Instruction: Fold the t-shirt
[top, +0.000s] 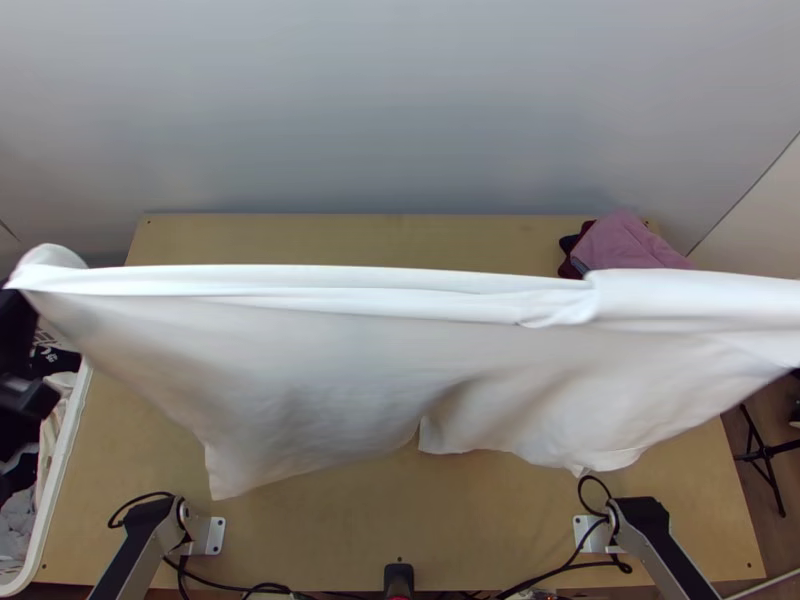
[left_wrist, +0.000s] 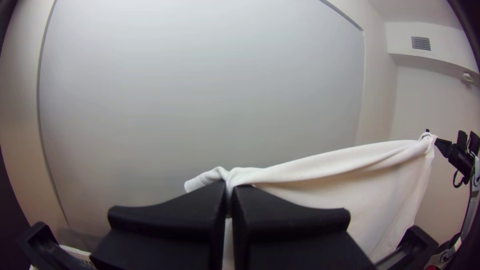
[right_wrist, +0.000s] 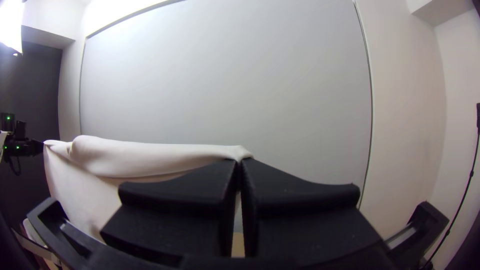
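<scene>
At the left edge of the top view is my left gripper (top: 14, 318), at one end of the white t-shirt (top: 330, 370). The shirt hangs stretched in the air across the table, its upper edge rolled over in a long band, its lower part loose and uneven. In the left wrist view, my left gripper (left_wrist: 229, 192) is shut on the shirt (left_wrist: 320, 167), with a short bit sticking out past the fingers. My right gripper (right_wrist: 239, 167) is shut on the opposite end of the shirt (right_wrist: 145, 155), pinching a gathered part at its fingertips.
Pink and dark cloths (top: 625, 243) lie at the table's back right corner. A white bin (top: 62, 455) with clothes stands along the left side. Cables and the arms' bases line the near edge of the wooden table (top: 330, 540). A black stand (top: 765, 450) is off to the right.
</scene>
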